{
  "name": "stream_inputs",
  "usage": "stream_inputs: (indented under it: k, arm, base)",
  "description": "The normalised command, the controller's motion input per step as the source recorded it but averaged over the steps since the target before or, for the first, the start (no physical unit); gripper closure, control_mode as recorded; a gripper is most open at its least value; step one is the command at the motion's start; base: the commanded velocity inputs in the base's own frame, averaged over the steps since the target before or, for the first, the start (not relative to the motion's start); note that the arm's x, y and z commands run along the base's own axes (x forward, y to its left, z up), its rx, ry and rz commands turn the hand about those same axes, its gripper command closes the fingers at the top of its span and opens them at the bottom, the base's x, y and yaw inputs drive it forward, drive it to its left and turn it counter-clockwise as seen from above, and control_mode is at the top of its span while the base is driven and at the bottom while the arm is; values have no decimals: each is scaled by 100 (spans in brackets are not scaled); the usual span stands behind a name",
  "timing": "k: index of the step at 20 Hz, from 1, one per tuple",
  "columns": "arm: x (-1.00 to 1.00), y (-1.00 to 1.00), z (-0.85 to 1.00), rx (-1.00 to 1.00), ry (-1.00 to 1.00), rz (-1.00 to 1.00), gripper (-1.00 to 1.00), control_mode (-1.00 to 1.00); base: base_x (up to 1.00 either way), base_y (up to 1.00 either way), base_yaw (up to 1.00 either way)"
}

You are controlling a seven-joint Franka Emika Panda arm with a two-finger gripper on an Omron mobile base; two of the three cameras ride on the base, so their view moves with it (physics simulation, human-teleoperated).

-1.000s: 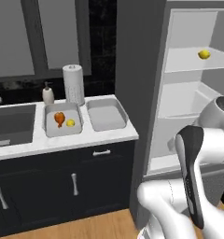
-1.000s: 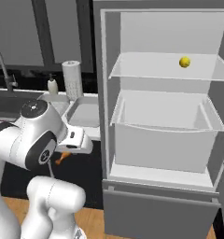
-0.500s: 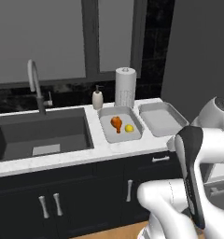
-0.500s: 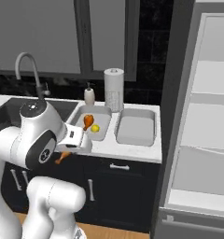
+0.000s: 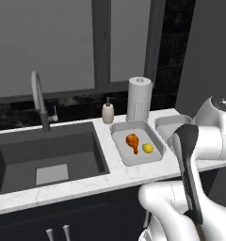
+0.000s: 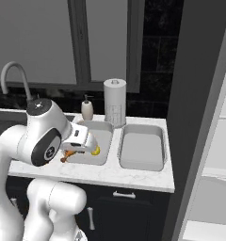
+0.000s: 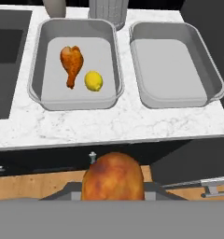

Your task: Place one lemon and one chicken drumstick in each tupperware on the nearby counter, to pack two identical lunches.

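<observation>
Two grey tupperwares stand side by side on the white marble counter. The left tupperware holds a chicken drumstick and a lemon; the same pair shows as the drumstick and lemon in the left base view. The right tupperware is empty. My gripper is shut on a second drumstick, held in front of the counter's edge, below the tupperwares. In the right base view the gripper hangs beside the left tupperware, with the drumstick's end sticking out.
A dark sink with a curved faucet lies left of the tupperwares. A soap bottle and a paper towel roll stand behind them. The open fridge is at the right. Navy cabinets run under the counter.
The whole scene has shifted as the base drove: the fridge with its lemon slid off to the right and the counter came to the middle. The drumstick stayed in my gripper.
</observation>
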Motion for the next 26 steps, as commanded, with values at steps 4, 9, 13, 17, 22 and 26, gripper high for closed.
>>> stream_inputs:
  k: [4,9,13,17,22,26]
  arm:
    - [47,-68,0,0,0,-7,100,-100]
    - [64,-54,-1,0,2,-1,100,-100]
    - [91,-21,-24,0,9,4,100,-100]
    - [90,-24,-31,0,9,5,100,-100]
    - [62,-36,-41,0,1,2,100,-100]
    - [50,-24,-49,-2,0,3,100,-100]
  base:
    - [0,0,0]
    - [0,0,0]
    - [0,0,0]
    - [0,0,0]
    - [0,0,0]
    - [0,0,0]
